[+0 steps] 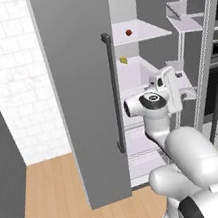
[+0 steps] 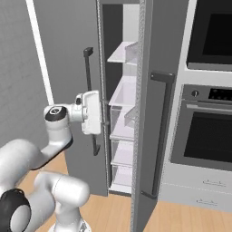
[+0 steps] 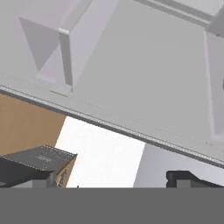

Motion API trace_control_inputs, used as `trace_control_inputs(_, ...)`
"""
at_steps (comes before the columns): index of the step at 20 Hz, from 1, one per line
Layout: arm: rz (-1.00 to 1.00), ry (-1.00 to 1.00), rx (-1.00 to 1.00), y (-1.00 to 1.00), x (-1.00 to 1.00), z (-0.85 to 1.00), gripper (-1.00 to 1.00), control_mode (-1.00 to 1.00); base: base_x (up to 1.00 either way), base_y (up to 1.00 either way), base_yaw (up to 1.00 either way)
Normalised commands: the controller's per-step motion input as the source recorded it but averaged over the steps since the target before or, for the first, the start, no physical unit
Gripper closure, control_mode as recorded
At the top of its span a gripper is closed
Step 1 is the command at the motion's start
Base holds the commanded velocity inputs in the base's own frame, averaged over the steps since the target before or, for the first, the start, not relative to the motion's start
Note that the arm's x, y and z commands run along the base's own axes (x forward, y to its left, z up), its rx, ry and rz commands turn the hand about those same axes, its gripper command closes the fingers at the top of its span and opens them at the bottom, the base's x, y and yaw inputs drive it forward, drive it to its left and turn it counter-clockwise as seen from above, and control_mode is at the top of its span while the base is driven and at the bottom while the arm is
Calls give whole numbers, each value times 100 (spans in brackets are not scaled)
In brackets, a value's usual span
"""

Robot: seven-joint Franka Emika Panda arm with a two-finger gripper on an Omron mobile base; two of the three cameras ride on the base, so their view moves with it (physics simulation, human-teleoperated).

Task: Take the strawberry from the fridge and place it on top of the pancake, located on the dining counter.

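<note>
The fridge [image 1: 81, 85] has its left door shut and its right door swung open, showing white shelves. The strawberry [image 1: 128, 33], a tiny dark red fruit, rests on an upper shelf. My gripper [image 1: 182, 88] is open and empty, at the mouth of the fridge, well below and right of the strawberry, level with the shelf underneath. From the right base view, the gripper [image 2: 105, 113] points into the gap of the fridge [image 2: 154, 45]. Both dark fingertips of the gripper [image 3: 113, 175] stand far apart with nothing between them. The pancake and the dining counter are out of view.
A small yellow wedge [image 1: 123, 60] lies on the shelf below the strawberry. Door bins [image 1: 185, 13] hang on the open door to the right. A black-fronted wall oven [image 2: 208, 131] stands right of the fridge. Lower drawers [image 2: 121, 152] sit beneath the gripper.
</note>
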Motion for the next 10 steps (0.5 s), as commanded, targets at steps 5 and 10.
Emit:
trace_control_inputs(5,0,30,0,-51,36,9,-100,-100,0,0,0)
trace_control_inputs(10,0,21,0,-54,41,0,-100,-100,0,0,0)
